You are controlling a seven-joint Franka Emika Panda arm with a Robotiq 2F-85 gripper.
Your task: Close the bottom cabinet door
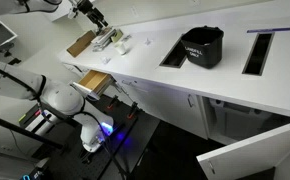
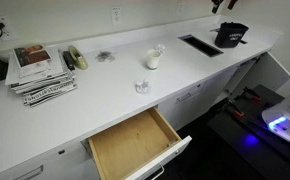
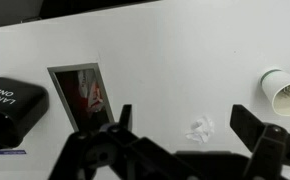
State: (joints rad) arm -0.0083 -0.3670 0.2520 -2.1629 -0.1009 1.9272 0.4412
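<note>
You're working in what looks like an office or lab break area, not a home kitchen. A long white countertop (image 2: 115,85) runs along a plain wall with a wall outlet (image 2: 116,15). Below it is a row of white cabinet fronts (image 1: 175,100). The bottom cabinet door (image 1: 255,155) stands open, and a wood-lined drawer (image 2: 135,145) is pulled out. Rectangular cut-outs (image 2: 200,44) are set into the counter like shared waste chutes. Just beside one, a black bin (image 3: 10,110) carries white lettering that reads as "LANDFILL ONLY". A stack of magazines (image 2: 40,72) and a paper cup (image 2: 152,61) sit on the top.
</note>
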